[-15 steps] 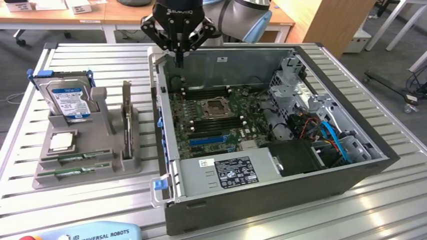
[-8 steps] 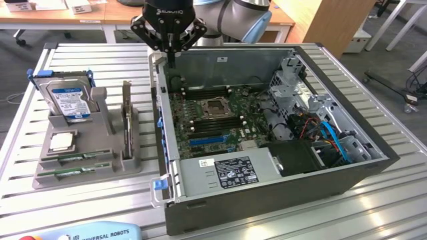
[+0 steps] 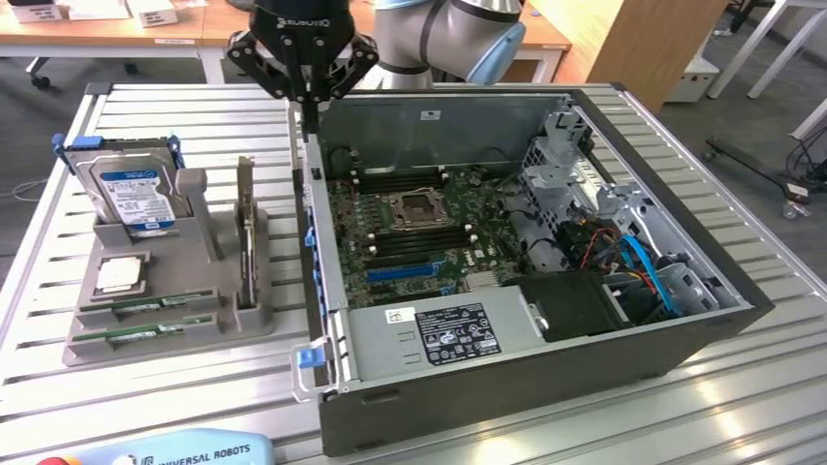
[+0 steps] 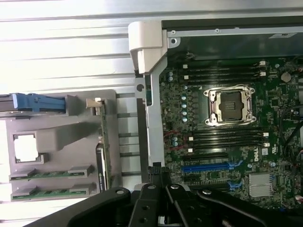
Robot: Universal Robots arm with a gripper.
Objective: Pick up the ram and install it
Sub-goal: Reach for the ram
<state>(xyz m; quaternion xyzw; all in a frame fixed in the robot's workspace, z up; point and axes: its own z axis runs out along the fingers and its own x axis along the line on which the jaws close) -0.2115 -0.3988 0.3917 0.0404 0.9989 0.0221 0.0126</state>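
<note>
Hovering over the far end of the open dark-grey metal computer case's side wall, your black gripper has its fingers pinched together on themselves. (spotter)

And the ram? (operator)

Well apart from your gripper. Two long, thin green circuit-board ram sticks lie flat, side by side, in the two nearest slots of the grey moulded plastic holder. The holder sits on the slatted metal table, at the exterior view's left of the case. (spotter)

What else is in that holder? (operator)

You have a square silver processor chip just beyond the sticks and a silver hard drive with blue rails standing upright further back. A wide expansion card stands on edge along the holder's case-side rim. Your gripper is past all of them, nearer the case wall than the holder. (spotter)

And my wrist camera? (operator)

It looks down past your dark fingertips at the case wall's edge. To one side of that wall you see the ram sticks in their slots. To the other is the green motherboard, with its open square processor socket and rows of black memory slots. (spotter)
</note>
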